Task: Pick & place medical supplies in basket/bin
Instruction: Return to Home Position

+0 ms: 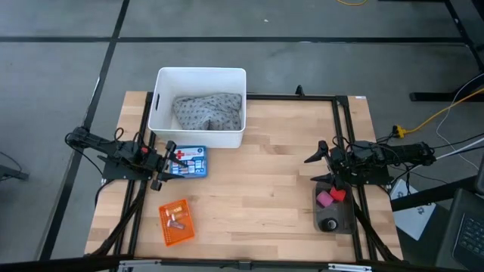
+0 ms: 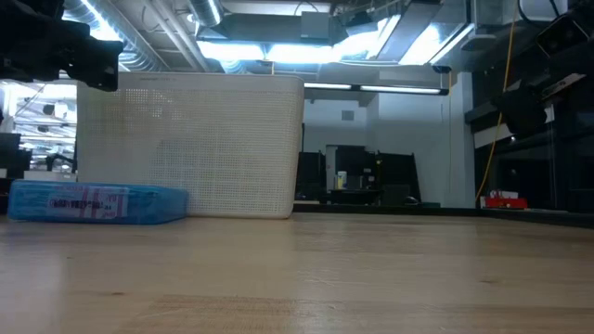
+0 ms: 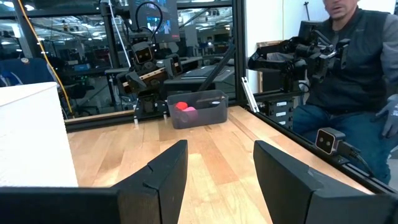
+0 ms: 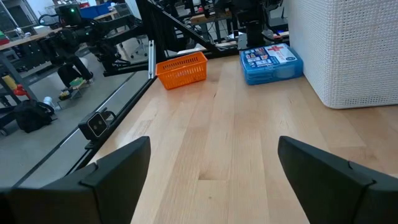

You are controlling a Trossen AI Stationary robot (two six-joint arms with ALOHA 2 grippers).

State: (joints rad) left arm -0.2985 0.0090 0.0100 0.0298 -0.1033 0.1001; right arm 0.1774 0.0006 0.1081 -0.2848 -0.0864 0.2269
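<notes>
Tabletop (image 1: 265, 181): pack (image 1: 208, 112) in tub (image 1: 200, 74), apart from left hand (image 1: 165, 164).

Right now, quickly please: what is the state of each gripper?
Left gripper: jaws open, holding nothing.
Right gripper: jaws open, holding nothing.

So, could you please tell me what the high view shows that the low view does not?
Only the high view shows the grey dotted soft pack inside the large white rectangular plastic tub, the small orange perforated basket holding tiny pieces, the dark translucent tray with pink, red and black rolls, and the open right gripper near it. Only the low view shows the room behind with ceiling lights. Both show the tub, the flat blue first-aid box beside it, and the left gripper, only a dark shape in the low view.
</notes>
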